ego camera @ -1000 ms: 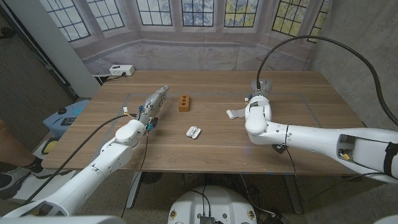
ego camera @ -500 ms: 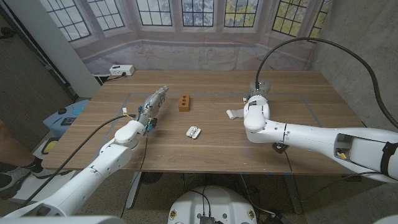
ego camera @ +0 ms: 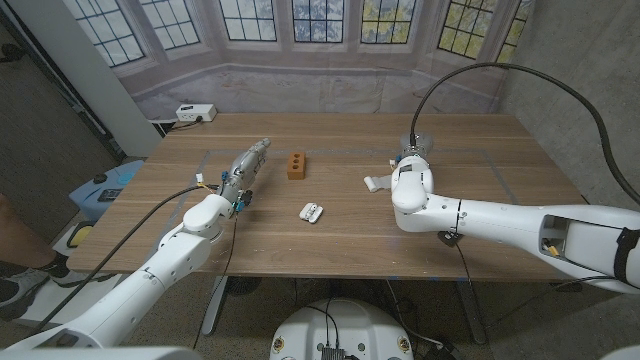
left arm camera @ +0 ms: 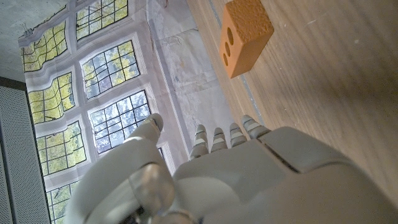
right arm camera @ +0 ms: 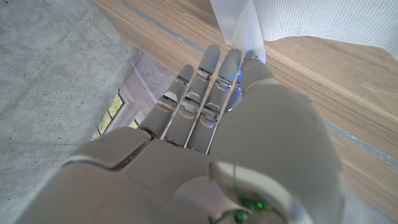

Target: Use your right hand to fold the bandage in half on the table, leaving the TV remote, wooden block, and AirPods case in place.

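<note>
- Head view: right hand [ego camera: 411, 163] over the table [ego camera: 350, 235], at the white bandage [ego camera: 378, 183]; wooden block [ego camera: 296, 165] and AirPods case [ego camera: 311, 212] lie apart from it.
- Left wrist view: left hand [left arm camera: 205, 174], fingers straight, empty, near the block.
- Right wrist view: fingers [right arm camera: 214, 78] extended, a raised fold of bandage pinched at their tips.

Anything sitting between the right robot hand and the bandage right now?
Nothing visible. The right robot hand is already at the bandage, its fingertips against the white fabric. The wooden block and AirPods case sit off toward the table's middle.
</note>
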Robot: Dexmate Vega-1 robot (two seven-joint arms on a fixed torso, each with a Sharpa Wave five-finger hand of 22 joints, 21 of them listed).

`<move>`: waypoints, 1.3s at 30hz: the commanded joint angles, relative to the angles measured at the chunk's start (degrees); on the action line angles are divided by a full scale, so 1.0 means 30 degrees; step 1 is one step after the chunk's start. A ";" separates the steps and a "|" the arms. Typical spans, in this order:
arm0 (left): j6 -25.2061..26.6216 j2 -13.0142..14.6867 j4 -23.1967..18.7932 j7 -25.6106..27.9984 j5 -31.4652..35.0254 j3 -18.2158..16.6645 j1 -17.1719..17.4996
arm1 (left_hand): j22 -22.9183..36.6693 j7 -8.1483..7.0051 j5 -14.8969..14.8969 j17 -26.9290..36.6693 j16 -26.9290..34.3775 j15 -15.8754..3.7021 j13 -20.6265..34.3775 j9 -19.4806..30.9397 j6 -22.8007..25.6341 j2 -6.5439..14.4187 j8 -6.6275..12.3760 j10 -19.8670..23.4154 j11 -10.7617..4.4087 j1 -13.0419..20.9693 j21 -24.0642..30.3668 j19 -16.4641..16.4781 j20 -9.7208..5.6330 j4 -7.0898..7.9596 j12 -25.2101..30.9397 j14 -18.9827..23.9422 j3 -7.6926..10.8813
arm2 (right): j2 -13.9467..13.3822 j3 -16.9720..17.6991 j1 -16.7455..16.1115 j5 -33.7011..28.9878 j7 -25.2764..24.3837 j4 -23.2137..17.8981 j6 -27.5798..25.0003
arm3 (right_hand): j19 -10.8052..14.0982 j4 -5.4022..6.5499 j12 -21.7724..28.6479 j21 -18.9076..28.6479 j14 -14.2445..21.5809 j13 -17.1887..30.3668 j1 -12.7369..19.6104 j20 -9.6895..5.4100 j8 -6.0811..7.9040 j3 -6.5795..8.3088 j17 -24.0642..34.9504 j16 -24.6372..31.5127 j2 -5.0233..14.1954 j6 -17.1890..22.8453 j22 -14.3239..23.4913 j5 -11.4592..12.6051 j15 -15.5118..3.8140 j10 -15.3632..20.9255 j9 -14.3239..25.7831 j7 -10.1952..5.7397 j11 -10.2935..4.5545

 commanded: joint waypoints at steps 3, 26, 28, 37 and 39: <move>-0.0040 -0.0001 0.0089 -0.0171 -0.0081 0.0002 0.0026 | 0.0037 0.0041 0.0092 0.0024 0.0099 0.0176 0.0089 0.0052 0.0078 0.0022 0.0042 -0.0064 0.0132 0.0020 0.0098 0.0126 0.0102 -0.0079 0.0103 0.0041 0.0073 | -0.0018 -0.0558 0.0367 0.1584 -0.0854 -0.0324 -0.0324 | 0.0101 -0.0008 -0.0003 -0.0018 0.0189 0.0061 0.0264 -0.0887 -0.0028 -0.0066 0.0067 -0.0025 0.0052 0.0108 0.0099 -0.0090 -0.1634 0.0035 0.0080 0.0063 0.0040; -0.0167 -0.0063 0.0045 -0.0119 -0.0084 0.0017 0.0185 | 0.0039 0.0046 0.0087 0.0027 0.0109 0.0276 0.0089 0.0053 0.0093 0.0016 0.0045 -0.0013 0.0139 0.0008 0.0103 0.0146 0.0126 -0.0081 0.0120 0.0079 0.0065 | 0.0360 -0.1155 0.1257 0.4428 -0.2510 -0.0033 -0.0450 | 0.0118 0.0012 -0.0008 -0.0014 0.0201 0.0137 0.0268 -0.0877 -0.0106 -0.0134 0.0163 -0.0135 0.0081 0.0093 0.0101 -0.0088 -0.1629 0.0041 0.0094 0.0076 0.0036; -0.0175 -0.0064 -0.0001 -0.0108 -0.0108 0.0005 0.0229 | 0.0039 0.0046 0.0087 0.0028 0.0110 0.0271 0.0090 0.0053 0.0089 0.0018 0.0044 -0.0001 0.0162 0.0008 0.0104 0.0152 0.0125 -0.0080 0.0124 0.0082 0.0065 | 0.0392 -0.1140 0.1300 0.4667 -0.2637 -0.0005 -0.0441 | 0.0128 0.0022 -0.0004 -0.0010 0.0179 0.0135 0.0248 -0.0872 -0.0116 -0.0140 0.0175 -0.0159 0.0077 0.0083 0.0101 -0.0090 -0.1608 0.0066 0.0095 0.0080 0.0051; -0.0176 -0.0055 -0.0165 0.0001 -0.0067 0.0001 0.0347 | 0.0040 0.0058 0.0087 0.0029 0.0106 0.0277 0.0090 0.0053 0.0101 0.0020 0.0047 0.0002 0.0159 0.0006 0.0100 0.0143 0.0149 -0.0081 0.0123 0.0080 0.0065 | 0.0551 -0.1046 0.1432 0.5686 -0.3172 0.0219 -0.0375 | 0.0120 0.0020 -0.0023 -0.0015 0.0199 0.0167 0.0257 -0.0870 -0.0168 -0.0150 0.0256 -0.0201 0.0095 0.0038 0.0101 -0.0085 -0.1618 0.0031 0.0102 0.0115 0.0043; -0.0163 -0.0061 -0.0183 -0.0002 -0.0068 0.0013 0.0348 | 0.0040 0.0055 0.0087 0.0029 0.0108 0.0280 0.0090 0.0053 0.0108 0.0022 0.0049 0.0000 0.0159 0.0005 0.0100 0.0145 0.0155 -0.0079 0.0122 0.0085 0.0065 | 0.0610 -0.0891 0.1376 0.5980 -0.3280 0.0270 -0.0332 | 0.0122 0.0020 -0.0017 -0.0015 0.0188 0.0190 0.0254 -0.0871 -0.0172 -0.0157 0.0260 -0.0222 0.0088 0.0043 0.0101 -0.0084 -0.1617 0.0025 0.0104 0.0089 -0.0003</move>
